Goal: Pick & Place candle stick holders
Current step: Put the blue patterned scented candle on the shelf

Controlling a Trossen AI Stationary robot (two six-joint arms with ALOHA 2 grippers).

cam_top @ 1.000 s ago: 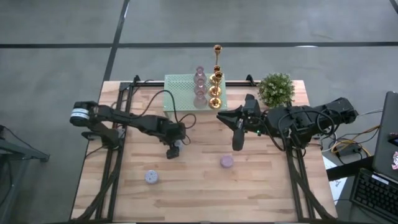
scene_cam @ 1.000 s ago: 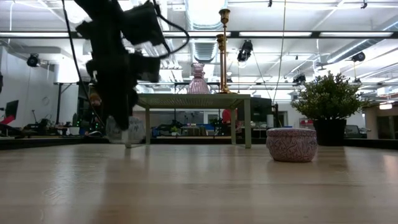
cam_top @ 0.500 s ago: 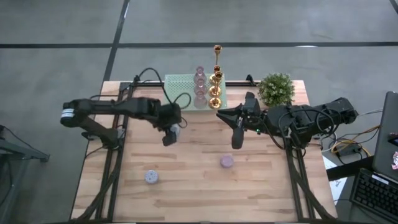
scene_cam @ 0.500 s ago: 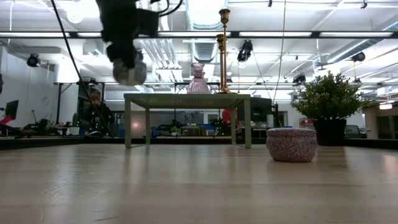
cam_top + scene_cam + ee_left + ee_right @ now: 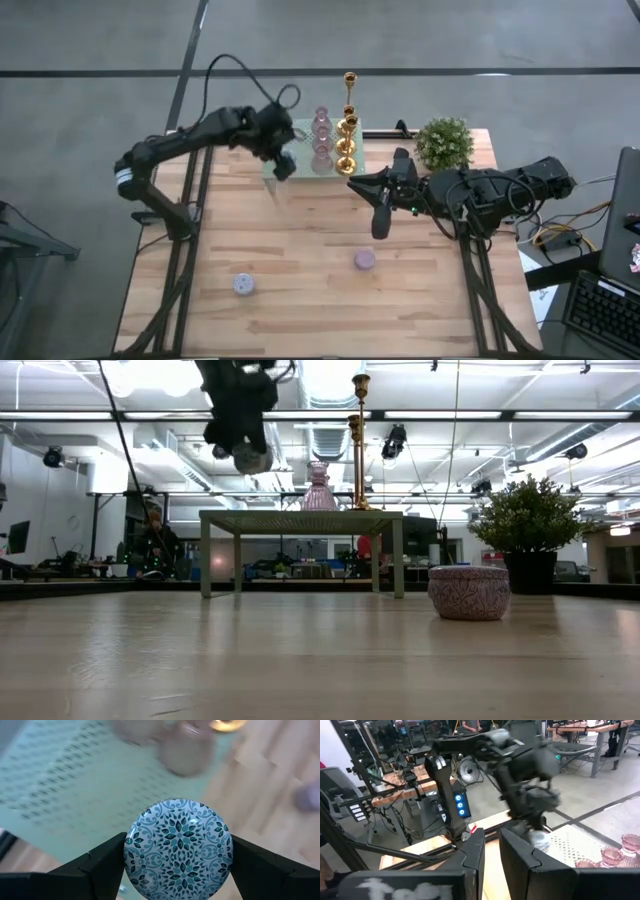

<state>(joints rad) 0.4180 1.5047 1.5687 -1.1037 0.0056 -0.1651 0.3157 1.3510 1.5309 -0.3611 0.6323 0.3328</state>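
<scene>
I am holding a small round blue holder [image 5: 178, 848] with a leafy blue and white pattern on top. My left hand [image 5: 281, 163] pinches it from both sides, one dark finger [image 5: 105, 857] on each side. The holder is up in the air, right over the near-left part of the pale green mesh rack [image 5: 281, 132]. From the low view, my left hand [image 5: 243, 435] hangs well above the rack top [image 5: 300, 516].

On the rack, on the far side from my left hand, stand pink glass holders [image 5: 321, 137] in a row. Just beside them are the shiny gold candlesticks [image 5: 346, 130], one taller than the others.

Down on the wooden bench [image 5: 310, 290] are two more small round holders. A mauve one [image 5: 365, 260] sits closer to my right hand. A bluish one [image 5: 244, 284] sits well apart from it, on my left arm's side.

My right hand [image 5: 381, 222] waits over the bench, beside the rack and near the bushy green plant [image 5: 444, 143]. Its fingers [image 5: 470, 852] are close together with only a thin gap, and they hold nothing.
</scene>
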